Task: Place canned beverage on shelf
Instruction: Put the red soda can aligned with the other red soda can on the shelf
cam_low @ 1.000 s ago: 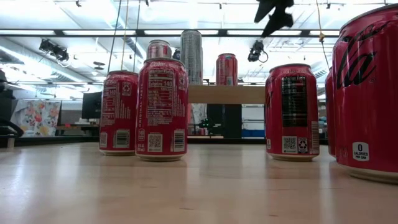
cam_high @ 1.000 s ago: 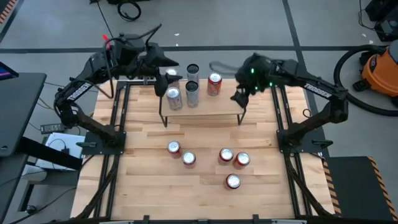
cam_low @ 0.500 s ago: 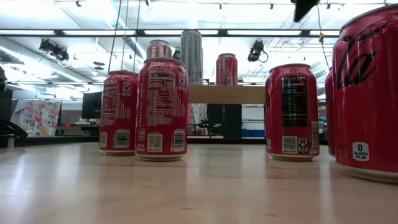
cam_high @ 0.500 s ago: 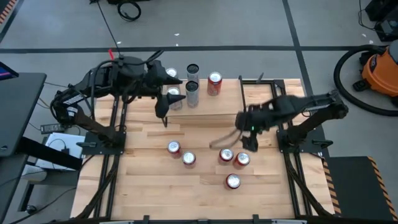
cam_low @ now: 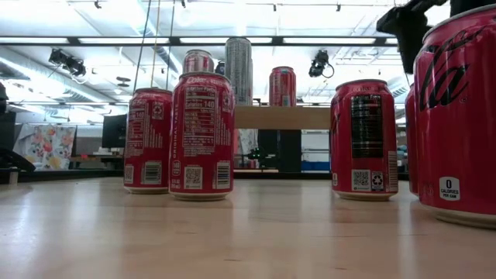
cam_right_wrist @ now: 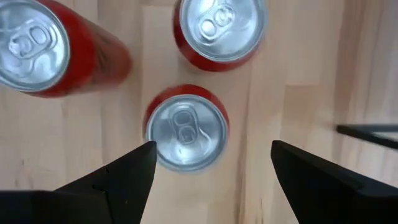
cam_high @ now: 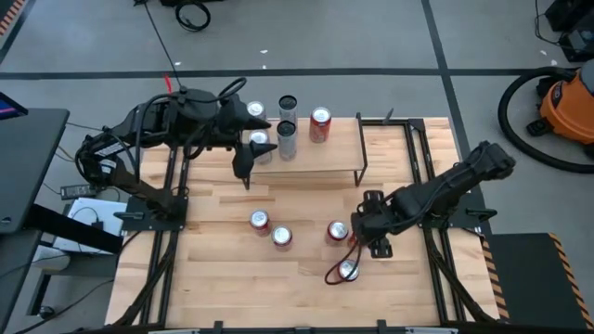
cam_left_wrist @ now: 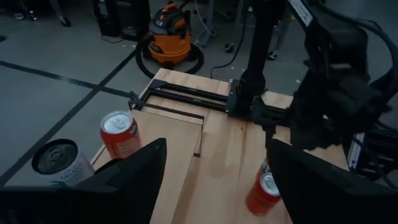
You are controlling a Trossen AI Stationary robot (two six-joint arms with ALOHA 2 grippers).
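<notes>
Several red cans stand upright on the wooden table, among them one [cam_high: 348, 270] near the front and one [cam_high: 337, 232] behind it. My right gripper [cam_high: 368, 227] hangs open above this group, pointing down. In the right wrist view one can top [cam_right_wrist: 186, 129] lies ahead of the open fingers [cam_right_wrist: 212, 144], which do not touch it. The shelf [cam_high: 320, 165] stands at the table's far side with a red can [cam_high: 319, 121] and grey cans [cam_high: 287, 134] on it. My left gripper [cam_high: 244, 167] hovers open over the shelf's left end.
Two more red cans [cam_high: 259, 220] [cam_high: 281, 237] stand left of centre on the table. Black frame rails [cam_high: 422, 199] run along both table sides. An orange vacuum cleaner [cam_high: 568, 107] sits on the floor at the far right. The table's near strip [cam_high: 278, 297] is bare wood.
My right gripper has swung from beside the shelf's right end toward the table's near edge and down, tipping over until it points at the red cans. My left gripper has shifted a little toward the near side over the shelf's left end. No can has moved.
</notes>
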